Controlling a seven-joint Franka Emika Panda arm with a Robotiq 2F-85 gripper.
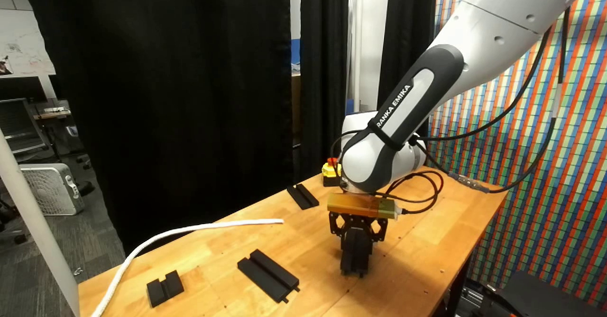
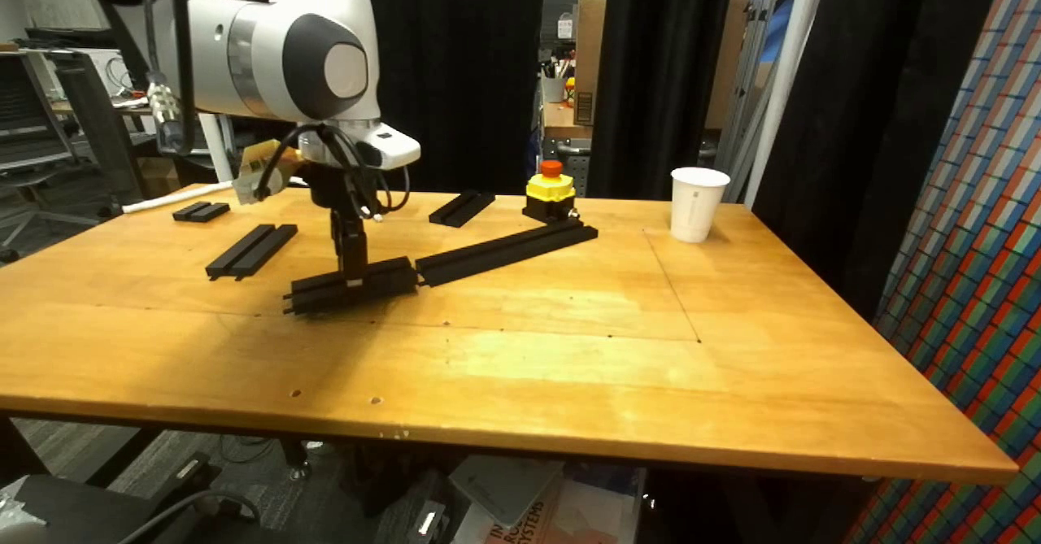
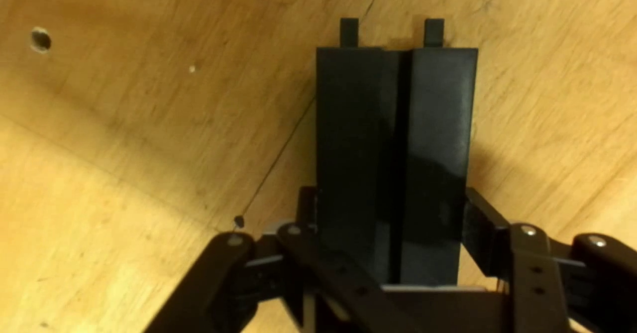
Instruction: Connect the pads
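In an exterior view, the gripper straddles the held pad, a spare pad near it. In an exterior view, the long bar lies almost end to end with the held pad — presumably for joining; contact is unclear. In the wrist view, the jaws clamp the held pad's sides, just its width apart — likely keeping its pegs clear.

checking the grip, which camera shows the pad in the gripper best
The wrist view: it looks down on the held pad, showing its groove, two end prongs and the gripper closed on its sides. Both exterior views show it smaller, partly covered by the gripper.
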